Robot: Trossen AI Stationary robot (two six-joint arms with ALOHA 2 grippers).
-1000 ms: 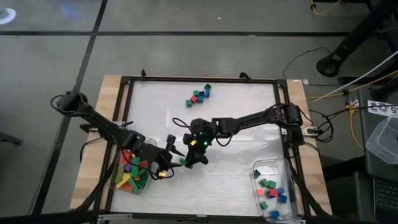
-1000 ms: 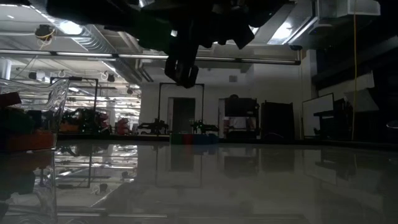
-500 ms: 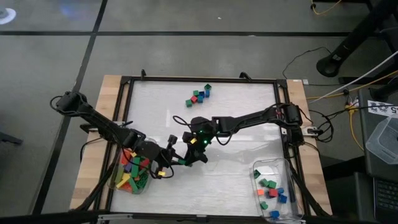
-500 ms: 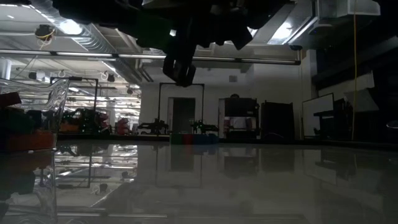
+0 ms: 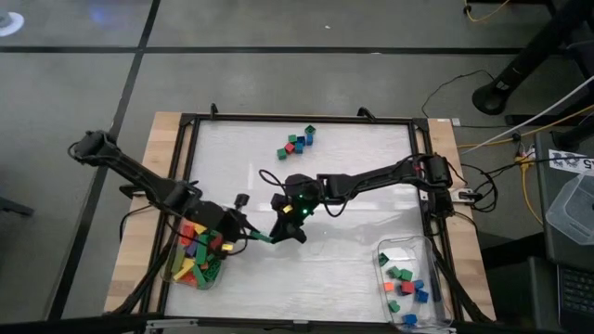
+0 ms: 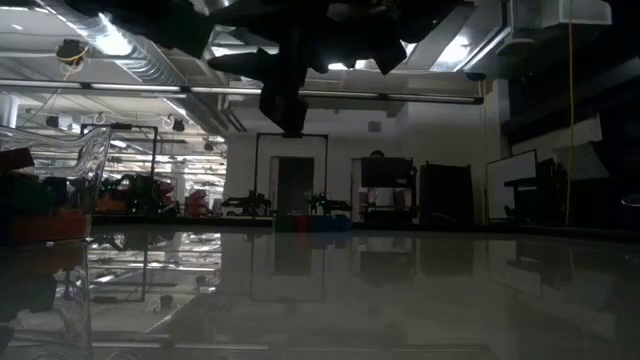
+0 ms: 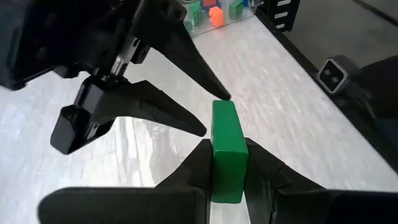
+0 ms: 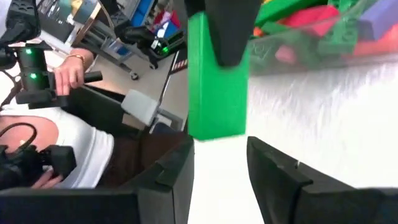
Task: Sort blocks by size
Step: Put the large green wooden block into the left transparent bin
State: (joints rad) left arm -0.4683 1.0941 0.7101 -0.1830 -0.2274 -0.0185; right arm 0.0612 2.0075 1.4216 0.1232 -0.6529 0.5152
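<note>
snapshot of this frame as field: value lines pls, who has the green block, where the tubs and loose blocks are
left end effector: shut on the long green block, held off the table
right end effector: fingers open on either side of the block's far end, not gripping it
stage: looks like a mid-air handover, right to left
left tub: many mixed blocks
right tub: a few small blocks
loose blocks: small cluster near the table's far edge

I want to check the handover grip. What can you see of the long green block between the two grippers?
The green block is a long, smooth plastic brick, plain-sided. The left gripper is shut on one end, a finger on each flat side. Its free end points at the right gripper, whose fingers stand apart from it. It hangs above the white table, beside the tub.
</note>
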